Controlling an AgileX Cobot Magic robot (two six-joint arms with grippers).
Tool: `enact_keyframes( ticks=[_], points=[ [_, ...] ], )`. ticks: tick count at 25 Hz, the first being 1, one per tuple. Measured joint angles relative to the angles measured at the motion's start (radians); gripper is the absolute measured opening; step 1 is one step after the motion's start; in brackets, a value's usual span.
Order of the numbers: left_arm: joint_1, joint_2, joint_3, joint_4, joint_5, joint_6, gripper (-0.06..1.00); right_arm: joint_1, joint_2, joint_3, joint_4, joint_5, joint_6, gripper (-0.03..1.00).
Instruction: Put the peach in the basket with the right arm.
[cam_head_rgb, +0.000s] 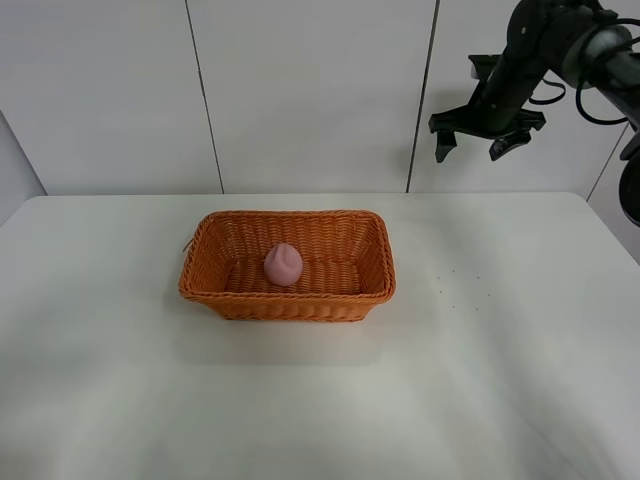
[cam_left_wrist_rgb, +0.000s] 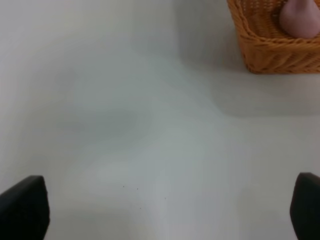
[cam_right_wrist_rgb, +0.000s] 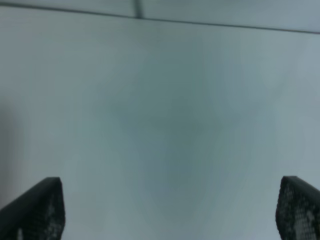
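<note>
On the table (cam_head_rgb: 320, 420), the peach (cam_head_rgb: 284, 264) in the mid-frame basket (cam_head_rgb: 290, 302) is judged light, soft, best pinched sideways; the right gripper (cam_head_rgb: 478, 142) is seen open.

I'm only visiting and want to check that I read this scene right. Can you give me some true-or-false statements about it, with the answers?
1. The peach lies inside the basket. True.
2. The right end effector is gripping the peach. False: it is open and empty, and hangs high above the table, off to one side of the basket.
3. The basket stands on a white table. True.
4. The basket holds several fruits. False: only the one peach is in it.
5. The left end effector is shut. False: its fingers are wide apart and hold nothing.
</note>
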Motion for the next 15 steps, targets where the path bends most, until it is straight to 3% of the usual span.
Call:
enact_keyframes(
  ticks=[8, 15],
  points=[
    [0.000, 0.000, 0.000, 0.000, 0.000, 0.000, 0.99, -0.053, -0.010, 0.016, -0.002, 0.000, 0.000, 0.65],
    [0.000, 0.000, 0.000, 0.000, 0.000, 0.000, 0.99, -0.056, -0.111, 0.154, -0.002, 0.001, 0.000, 0.65]
  ],
)
